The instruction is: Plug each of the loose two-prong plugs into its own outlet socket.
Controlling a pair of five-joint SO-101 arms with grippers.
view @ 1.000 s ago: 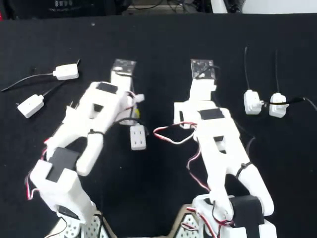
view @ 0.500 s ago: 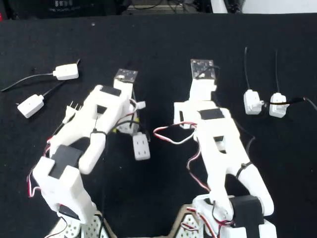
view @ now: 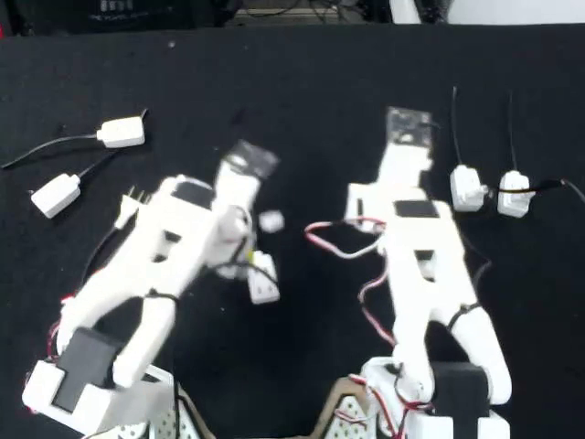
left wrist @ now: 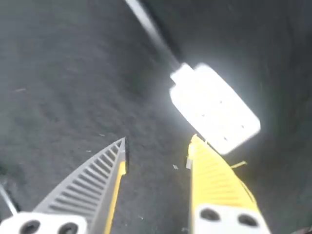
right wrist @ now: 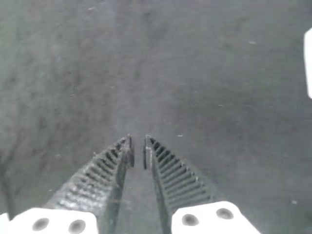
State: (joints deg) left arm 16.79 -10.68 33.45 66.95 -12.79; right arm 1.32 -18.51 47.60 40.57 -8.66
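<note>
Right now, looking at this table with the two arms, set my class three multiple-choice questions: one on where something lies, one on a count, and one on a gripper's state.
1. In the high view, where does the white outlet block lie?
A. Between the two arms, close beside the left arm
B. At the far right edge
C. Up at the far edge, away from both arms

2. How many white corded pieces lie just beside the right arm, on its outer side?
A. None
B. Two
C. Five

3. How is the left gripper?
A. Shut on a cable
B. Shut on the outlet block
C. Open, holding nothing

Answers:
1 A: the block sits by the left arm's inner side.
2 B: the two pieces sit side by side there.
3 C: the bare black table shows between its spread fingers.
</note>
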